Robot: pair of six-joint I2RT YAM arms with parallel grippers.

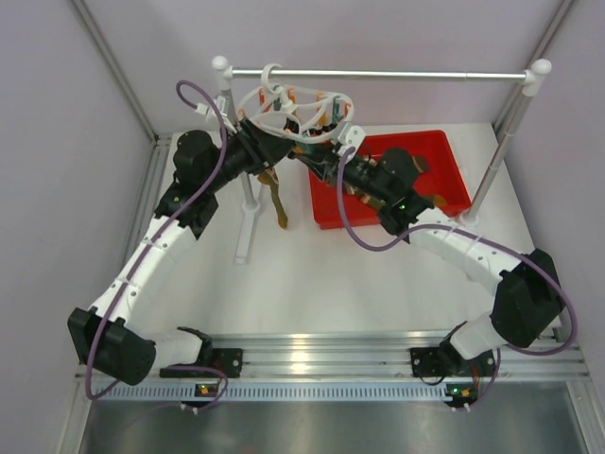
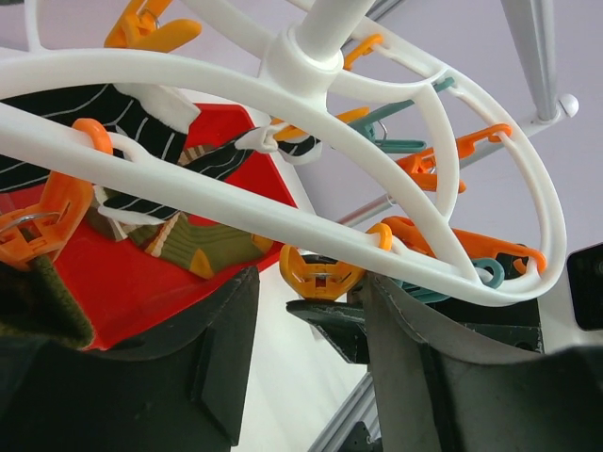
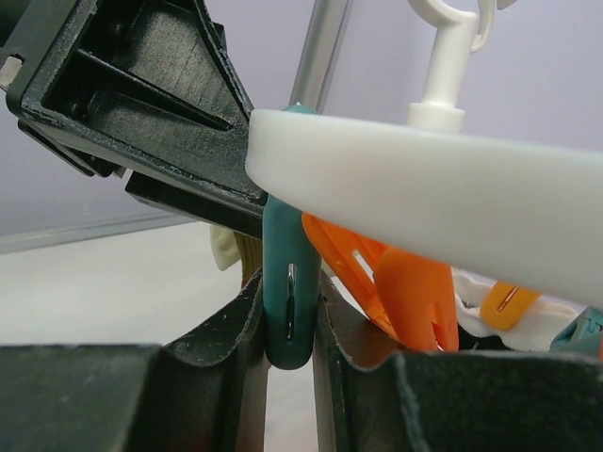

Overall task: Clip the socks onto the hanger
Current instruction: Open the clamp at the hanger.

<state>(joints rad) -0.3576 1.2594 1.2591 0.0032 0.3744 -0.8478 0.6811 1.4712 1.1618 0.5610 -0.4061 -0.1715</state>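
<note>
The white hanger (image 1: 293,112) hangs from the silver rail, and both grippers meet under its ring. In the right wrist view my right gripper (image 3: 290,325) is shut on a teal clip (image 3: 288,273) below the ring (image 3: 424,188). My left gripper (image 2: 306,315) stands open with nothing between its fingers, just below an orange clip (image 2: 320,275). A brown-olive sock (image 1: 276,200) dangles beneath the hanger beside the left gripper (image 1: 269,156); what holds its top is hidden. More socks lie in the red tray (image 2: 104,292), among them an olive one (image 2: 203,240); a black striped one (image 2: 94,118) hangs from the hanger.
The silver rail (image 1: 397,74) spans two white-capped posts. A white stand (image 1: 248,222) rises under the hanger's left side. The red tray (image 1: 444,165) sits at the back right. Several orange and teal clips (image 2: 452,250) dangle round the ring.
</note>
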